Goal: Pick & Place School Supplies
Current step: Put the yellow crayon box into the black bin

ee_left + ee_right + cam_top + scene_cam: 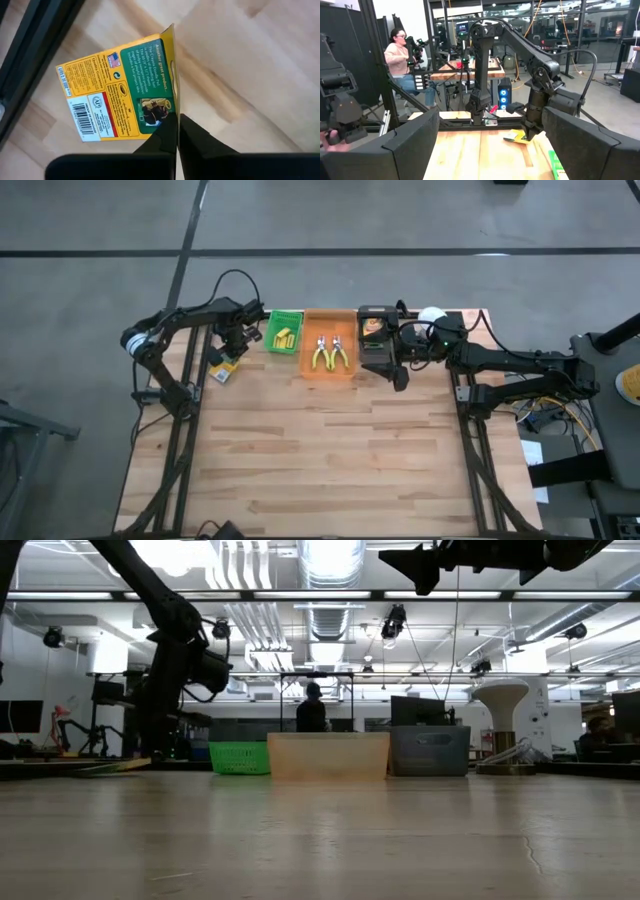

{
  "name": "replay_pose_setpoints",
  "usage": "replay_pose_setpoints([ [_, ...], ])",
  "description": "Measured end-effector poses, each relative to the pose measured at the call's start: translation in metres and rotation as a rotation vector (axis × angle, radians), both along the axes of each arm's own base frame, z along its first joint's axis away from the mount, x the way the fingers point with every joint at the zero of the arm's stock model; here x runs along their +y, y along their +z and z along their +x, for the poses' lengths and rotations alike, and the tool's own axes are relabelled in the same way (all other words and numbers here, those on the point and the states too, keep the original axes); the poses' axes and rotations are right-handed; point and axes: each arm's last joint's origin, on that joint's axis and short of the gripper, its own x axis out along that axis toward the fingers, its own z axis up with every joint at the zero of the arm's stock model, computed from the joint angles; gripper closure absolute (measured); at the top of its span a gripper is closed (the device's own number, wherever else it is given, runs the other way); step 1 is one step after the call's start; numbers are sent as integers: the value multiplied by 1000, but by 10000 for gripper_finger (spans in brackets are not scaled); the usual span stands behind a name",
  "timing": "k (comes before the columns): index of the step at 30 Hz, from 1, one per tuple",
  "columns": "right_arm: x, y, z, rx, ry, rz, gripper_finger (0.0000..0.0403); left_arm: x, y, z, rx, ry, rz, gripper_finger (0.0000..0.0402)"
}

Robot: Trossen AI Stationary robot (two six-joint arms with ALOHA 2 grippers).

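The left gripper (176, 131) is at the far left corner of the wooden table (330, 460), just beside the green tray (285, 332). Its two dark fingers are pressed together on the edge of a flat yellow-orange crayon box (125, 92), so it holds the box; in the left wrist view the printed back of the box with a barcode faces the camera. The short yellow blocks (285, 336) lie in the green tray, and the two yellow-handled pliers (330, 354) lie side by side in the orange tray (329, 370) next to it. The right gripper (398, 376) is beside the black tray (374, 342), raised above the table, and its fingers stand wide apart with nothing between them. A white round object (431, 314) sits behind the right arm at the far edge.
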Motion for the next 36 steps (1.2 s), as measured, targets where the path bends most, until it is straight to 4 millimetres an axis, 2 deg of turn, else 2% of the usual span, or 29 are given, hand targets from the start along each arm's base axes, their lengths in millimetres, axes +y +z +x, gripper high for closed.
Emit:
replay_pose_setpoints([
  [9,0,0,0,0,0,0,53,1,18,1,-36,-4,61,398],
  [16,0,0,0,0,0,0,53,4,39,2,-76,-80,135,398],
  [26,0,0,0,0,0,0,53,2,89,0,-169,-197,300,392],
  [36,0,0,0,0,0,0,53,-14,135,1,-302,-298,531,394],
])
